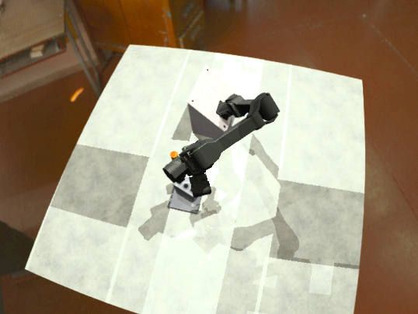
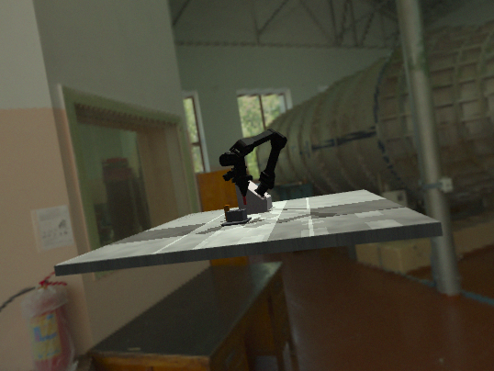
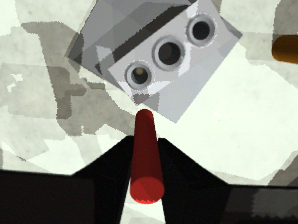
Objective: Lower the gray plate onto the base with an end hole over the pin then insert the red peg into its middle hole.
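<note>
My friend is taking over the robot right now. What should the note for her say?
Gripper: shut on the red peg, held above the table.
Gray plate: lies on the base; a pin shows in one end hole.
Middle hole: open; the peg's tip sits short of it.
An orange cylinder stands nearby.
Left: line up, push the peg fully in, let go.

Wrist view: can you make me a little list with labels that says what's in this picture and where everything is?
held: red peg, clamped in the gripper
gripper: shut on the peg, above the plate
plate: gray plate with three holes in a row, lying on the base
near end hole: something sits inside it, likely the pin
middle hole: dark, nothing in it
peg tip: points near the closest end hole, not the middle one
extra: orange cylinder at the right edge
</note>
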`<state>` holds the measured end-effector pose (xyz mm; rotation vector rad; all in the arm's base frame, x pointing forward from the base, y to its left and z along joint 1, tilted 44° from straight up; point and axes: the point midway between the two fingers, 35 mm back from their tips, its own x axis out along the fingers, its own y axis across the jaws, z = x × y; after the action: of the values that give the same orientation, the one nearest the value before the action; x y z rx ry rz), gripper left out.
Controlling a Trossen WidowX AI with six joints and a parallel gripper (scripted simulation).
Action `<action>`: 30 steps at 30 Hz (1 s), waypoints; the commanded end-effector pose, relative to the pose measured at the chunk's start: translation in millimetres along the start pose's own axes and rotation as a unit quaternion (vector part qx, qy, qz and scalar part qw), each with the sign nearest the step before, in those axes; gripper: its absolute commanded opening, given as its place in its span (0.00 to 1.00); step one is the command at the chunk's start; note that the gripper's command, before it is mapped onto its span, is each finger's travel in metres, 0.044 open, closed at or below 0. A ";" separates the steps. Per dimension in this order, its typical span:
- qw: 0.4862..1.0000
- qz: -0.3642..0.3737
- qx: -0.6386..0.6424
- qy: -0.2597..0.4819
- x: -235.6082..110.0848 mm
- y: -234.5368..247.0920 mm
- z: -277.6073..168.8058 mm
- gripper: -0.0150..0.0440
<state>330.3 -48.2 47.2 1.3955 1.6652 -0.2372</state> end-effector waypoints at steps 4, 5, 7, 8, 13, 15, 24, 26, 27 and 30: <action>1.000 -0.001 -0.003 0.001 2.6 -6.9 24.0 0.25; 1.000 -0.001 -0.003 0.002 3.0 -8.0 26.9 0.25; 1.000 0.000 -0.004 0.003 3.8 -10.3 32.6 0.25; 1.000 0.000 -0.004 0.003 4.2 -11.4 35.5 0.25; 1.000 0.001 -0.005 0.005 6.1 -16.9 47.9 0.25; 1.000 0.001 -0.005 0.005 6.2 -17.1 48.4 0.25; 1.000 0.001 -0.005 0.005 6.2 -17.1 48.4 0.25; 1.000 0.001 -0.005 0.005 6.2 -16.9 48.3 0.25; 1.000 0.001 -0.005 0.005 6.1 -16.6 48.1 0.25; 1.000 0.001 -0.005 0.005 6.1 -16.6 48.1 0.25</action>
<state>341.1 -80.6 10.0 1.3993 1.6719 -0.2216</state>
